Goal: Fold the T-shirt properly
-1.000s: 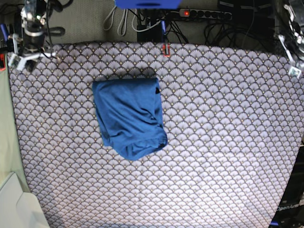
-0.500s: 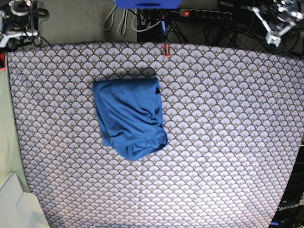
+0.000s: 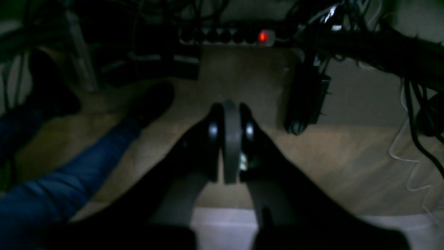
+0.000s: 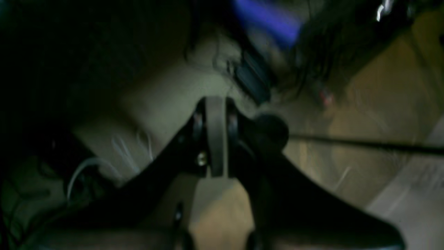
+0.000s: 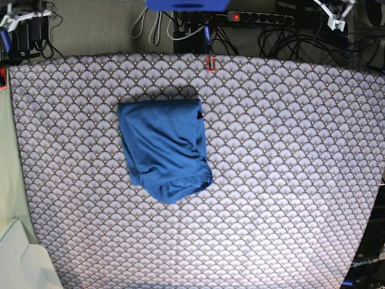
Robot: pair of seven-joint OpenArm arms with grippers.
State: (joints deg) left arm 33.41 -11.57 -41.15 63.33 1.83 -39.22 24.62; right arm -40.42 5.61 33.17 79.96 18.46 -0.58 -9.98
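Observation:
The T-shirt lies folded into a compact blue bundle on the grey scallop-patterned tablecloth, left of centre, with its lower edge rounded and slightly rumpled. Neither gripper touches it. My left gripper is shut and empty, and points past the table's far edge at the floor. In the base view only a white bit of the left gripper shows at the top right corner. My right gripper is also shut on nothing, with a sliver of it showing at the top left corner.
A power strip with a red light and tangled cables lies behind the table's far edge. A small red clip sits on that edge. A leg in blue jeans is on the floor. A white object fills the near left corner.
Both arms have drawn back from the table's far corners and now sit almost out of the base view. The T-shirt has not moved.

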